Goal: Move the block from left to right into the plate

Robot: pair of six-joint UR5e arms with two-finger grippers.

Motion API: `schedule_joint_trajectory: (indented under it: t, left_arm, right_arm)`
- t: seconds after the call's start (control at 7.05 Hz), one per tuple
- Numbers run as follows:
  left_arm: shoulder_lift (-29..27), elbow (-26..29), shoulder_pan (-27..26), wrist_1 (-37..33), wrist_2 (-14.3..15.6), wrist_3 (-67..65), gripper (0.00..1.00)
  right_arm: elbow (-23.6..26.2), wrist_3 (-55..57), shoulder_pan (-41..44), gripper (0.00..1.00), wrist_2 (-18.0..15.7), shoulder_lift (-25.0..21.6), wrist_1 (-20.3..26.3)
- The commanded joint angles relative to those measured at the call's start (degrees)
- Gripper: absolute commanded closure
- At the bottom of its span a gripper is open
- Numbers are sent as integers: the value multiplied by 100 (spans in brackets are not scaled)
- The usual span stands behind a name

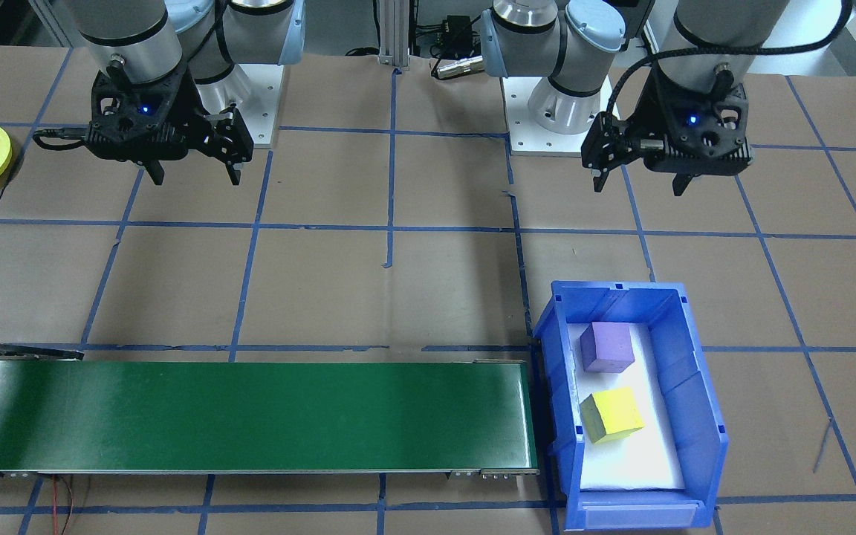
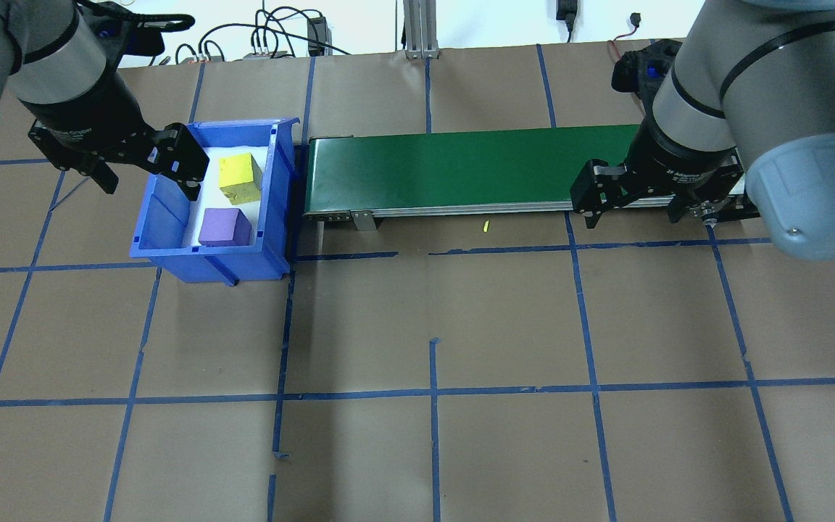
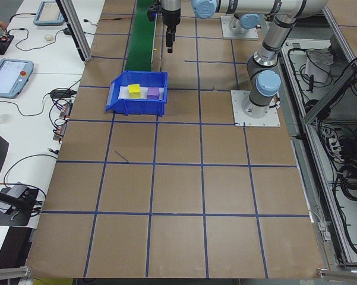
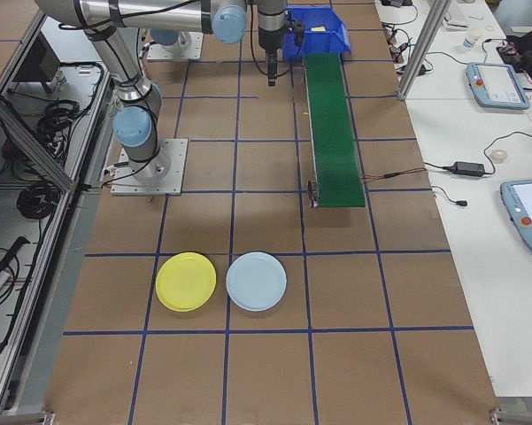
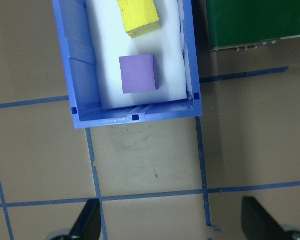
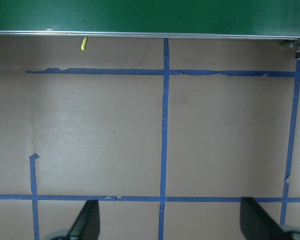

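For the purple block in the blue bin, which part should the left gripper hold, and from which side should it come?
Probably from straight above: the blue bin walls block side access. The left gripper should close on two opposite side faces of the purple block, which lies flat, apart from the yellow block.

The robot's left arm, silver-grey tube with pale blue joint caps, holds its wrist pointing straight down, and its black two-finger left gripper (image 1: 641,182) hangs above the table with its fingers spread wide apart and nothing between them. The matching right arm stands in the same downward pose, its black two-finger right gripper (image 1: 194,177) likewise spread and empty. A small blue light glows on each black wrist housing, and both arms reach forward from white base plates.
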Motion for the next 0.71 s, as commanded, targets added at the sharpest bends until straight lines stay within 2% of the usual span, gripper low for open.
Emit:
schedule_joint_trajectory:
  t: [0.0, 0.28, 0.57]
  left_arm:
    - [-878, 53, 182, 1030, -402, 92, 0]
    - [-1424, -61, 542, 1401, -403, 601, 0]
    - [-1637, -210, 543, 1569, -403, 584, 1]
  right_arm:
    - [0, -5, 0, 0, -3, 0, 2]
    - [9, -5, 0, 0, -3, 0, -7]
    - [9, -5, 0, 0, -3, 0, -7]
